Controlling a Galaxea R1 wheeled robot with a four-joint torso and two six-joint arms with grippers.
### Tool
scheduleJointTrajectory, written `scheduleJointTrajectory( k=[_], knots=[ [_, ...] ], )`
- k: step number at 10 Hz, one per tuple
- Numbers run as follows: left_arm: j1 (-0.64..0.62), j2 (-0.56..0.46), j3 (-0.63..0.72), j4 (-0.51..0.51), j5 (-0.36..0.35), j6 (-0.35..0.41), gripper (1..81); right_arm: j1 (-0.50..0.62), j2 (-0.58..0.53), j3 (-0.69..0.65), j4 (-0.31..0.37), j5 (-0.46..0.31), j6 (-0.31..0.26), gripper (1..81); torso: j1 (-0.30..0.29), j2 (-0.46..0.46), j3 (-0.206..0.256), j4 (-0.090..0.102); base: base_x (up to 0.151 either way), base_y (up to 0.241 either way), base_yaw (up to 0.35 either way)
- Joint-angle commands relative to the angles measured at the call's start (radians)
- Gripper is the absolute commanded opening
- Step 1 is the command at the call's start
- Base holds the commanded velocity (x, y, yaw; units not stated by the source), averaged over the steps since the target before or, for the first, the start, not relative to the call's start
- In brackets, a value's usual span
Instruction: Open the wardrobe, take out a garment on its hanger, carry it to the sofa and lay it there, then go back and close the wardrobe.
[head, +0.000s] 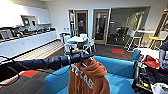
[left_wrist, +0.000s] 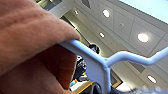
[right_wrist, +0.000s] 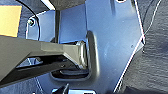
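While the robot stands facing it, the wide bright-blue upholstered sofa w/ low rounded back takes up the lower middle of the room in front of me, seat bare to the right of the garment. Hanging over its front-left part is the orange hooded sweatshirt w/ white lettering across the chest, upright and draped full length, not yet laid down. I'd say it's held high so the hem clears the back and arm on the way in. It hangs from the thin white plastic hanger, shoulders of the fabric bunched over one arm of it, as the left wrist view shows close up. The left arm comes in level from the left, and the left tool sits right at the hanger top above the hood, so it's prob. clamped on the hanger neck; the jaws are just slightly apart. Right tool: can't tell its state.
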Motion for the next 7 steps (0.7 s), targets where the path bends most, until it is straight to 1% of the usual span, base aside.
scheduleJointTrajectory(
  k=[1,2,7],
  knots=[
    [-0.189,0.001,0.022,0.043,-0.087,0.024,1.0,0.027,-0.002,0.003,0.002,-0.061,-0.004,81.1,0.000,0.000,0.000,0.000,0.000,0.000,0.000],
    [-0.189,0.002,0.022,0.043,-0.087,0.024,1.0,0.027,-0.002,0.003,0.002,-0.061,-0.004,81.1,0.000,0.000,0.000,0.000,0.000,0.000,0.000],
    [-0.189,0.005,0.027,0.043,-0.086,0.024,1.0,0.025,-0.002,0.003,0.002,-0.061,-0.004,81.1,-0.001,0.000,0.000,0.000,0.074,0.000,0.000]
  ],
)
